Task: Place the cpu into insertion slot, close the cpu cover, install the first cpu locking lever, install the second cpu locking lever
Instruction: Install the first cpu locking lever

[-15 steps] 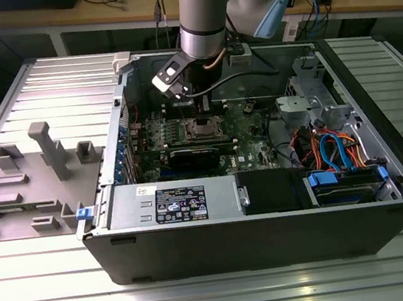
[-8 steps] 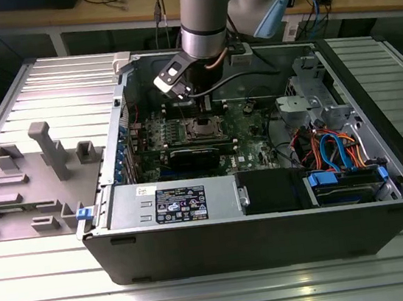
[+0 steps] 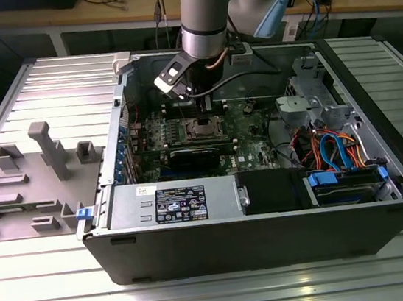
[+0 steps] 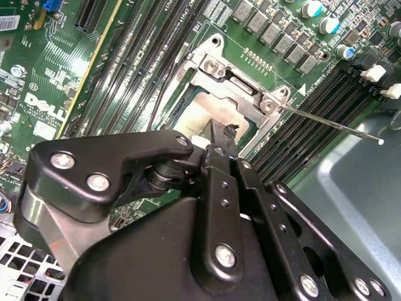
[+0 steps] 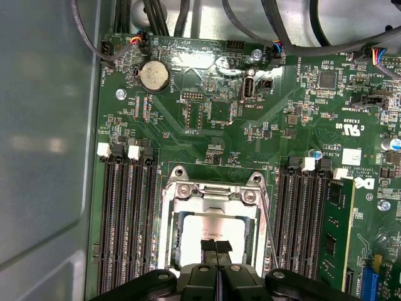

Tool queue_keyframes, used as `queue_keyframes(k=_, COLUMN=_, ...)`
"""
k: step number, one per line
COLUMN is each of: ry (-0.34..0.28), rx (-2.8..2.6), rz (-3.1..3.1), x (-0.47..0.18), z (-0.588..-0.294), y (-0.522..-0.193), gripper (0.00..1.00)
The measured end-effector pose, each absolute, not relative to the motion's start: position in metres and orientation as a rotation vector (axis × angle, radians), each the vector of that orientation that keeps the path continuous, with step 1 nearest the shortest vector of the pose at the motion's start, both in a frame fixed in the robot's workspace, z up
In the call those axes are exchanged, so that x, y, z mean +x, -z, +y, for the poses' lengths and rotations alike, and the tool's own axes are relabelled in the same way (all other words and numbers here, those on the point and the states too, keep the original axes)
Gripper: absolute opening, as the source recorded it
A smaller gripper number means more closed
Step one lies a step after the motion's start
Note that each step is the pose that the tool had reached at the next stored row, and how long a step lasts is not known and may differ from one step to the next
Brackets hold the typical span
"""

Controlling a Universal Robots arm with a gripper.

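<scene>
**Desk:** First wrist view, nearest the lens: how does the gripper (image 5: 217, 246) stand?

**Photographer:** Its two black fingertips are pressed together with nothing between them. They are poised at the silver top of the cpu (image 5: 199, 231), and whether they touch it cannot be told.

**Desk:** And the cpu?

**Photographer:** It sits in the insertion slot (image 3: 202, 128) and shows through the square window of the cpu cover (image 5: 216, 195), which lies flat over it.

**Desk:** Any lever in shot?

**Photographer:** In the second wrist view a thin wire locking lever (image 4: 332, 124) juts from the cover's corner. Its free end reaches out over the grey floor of the case.

**Desk:** Farther out?

**Photographer:** Long black memory slots (image 5: 128, 219) flank the socket on both sides. Beyond them the green circuit board (image 5: 213, 119) carries a round coin battery (image 5: 154, 76), with black cables (image 5: 276, 28) at its far edge.

**Desk:** The wide picture?

**Photographer:** In the exterior view the arm (image 3: 203, 24) reaches straight down into an open black computer case (image 3: 200, 251) lying on a ribbed metal worktop (image 3: 221, 296). Grey fixture blocks (image 3: 49, 152) stand beside the case at the exterior view's left.
</scene>
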State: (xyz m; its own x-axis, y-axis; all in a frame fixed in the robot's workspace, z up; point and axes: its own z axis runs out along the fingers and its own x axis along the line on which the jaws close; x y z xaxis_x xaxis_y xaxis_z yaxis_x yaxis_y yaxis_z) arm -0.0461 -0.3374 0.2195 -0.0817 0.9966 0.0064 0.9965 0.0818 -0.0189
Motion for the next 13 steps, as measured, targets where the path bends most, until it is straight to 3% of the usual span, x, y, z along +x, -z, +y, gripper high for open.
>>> queue_keyframes(k=13, ry=-0.015, rx=-2.116, rz=-2.298, x=-0.046, z=-0.337, y=-0.230, gripper=0.11)
